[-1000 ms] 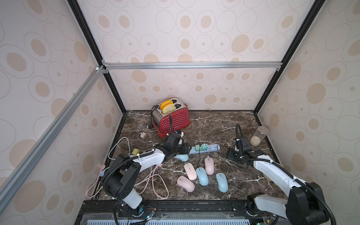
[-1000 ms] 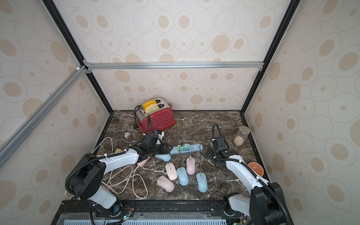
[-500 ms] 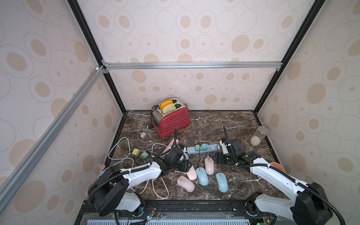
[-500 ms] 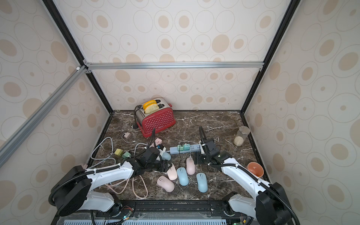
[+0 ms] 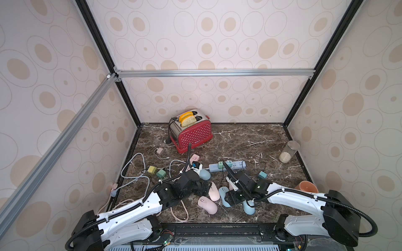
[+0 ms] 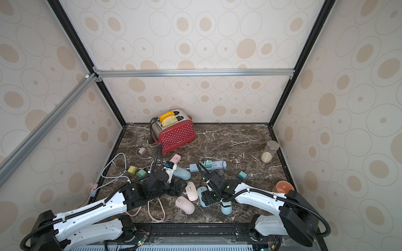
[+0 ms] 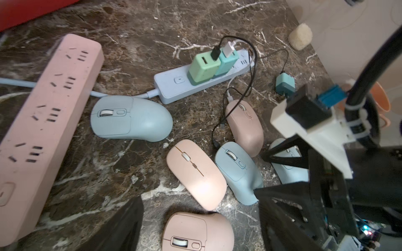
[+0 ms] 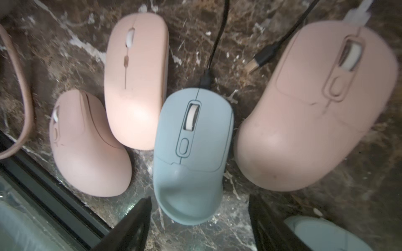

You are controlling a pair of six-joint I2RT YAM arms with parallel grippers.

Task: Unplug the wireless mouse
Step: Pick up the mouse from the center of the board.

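- Both arms have come forward since a second ago. Your left gripper (image 7: 199,198) has left the large blue mouse (image 7: 130,118) by the power strip (image 7: 171,87). Your right gripper (image 8: 200,198) has swung in from the strip's right end.
- Left gripper: jaws wide apart, gripping nothing. It hangs over the front mouse cluster, and a rounded pink mouse (image 7: 198,232) lies between the fingers without touching either.
- Right gripper: jaws spread, also holding nothing. The fingers (image 8: 132,226) straddle the tail end of the small blue mouse (image 8: 191,152), with a gap on each side.
- Your target, the small blue mouse, lies near the front edge of the marble table (image 5: 239,139). It is just beside the flat pink mouse (image 8: 137,87) and near the big pink mouse (image 8: 315,113).
- The black cable (image 8: 214,43) is plugged into the small blue mouse's nose.
- That cable heads back toward the power strip; you cannot tell which charger it ends at.
- A loose plug (image 8: 258,60) lies on the marble between the small blue and big pink mice.
- The white cable (image 8: 356,13) meets the big pink mouse's front.
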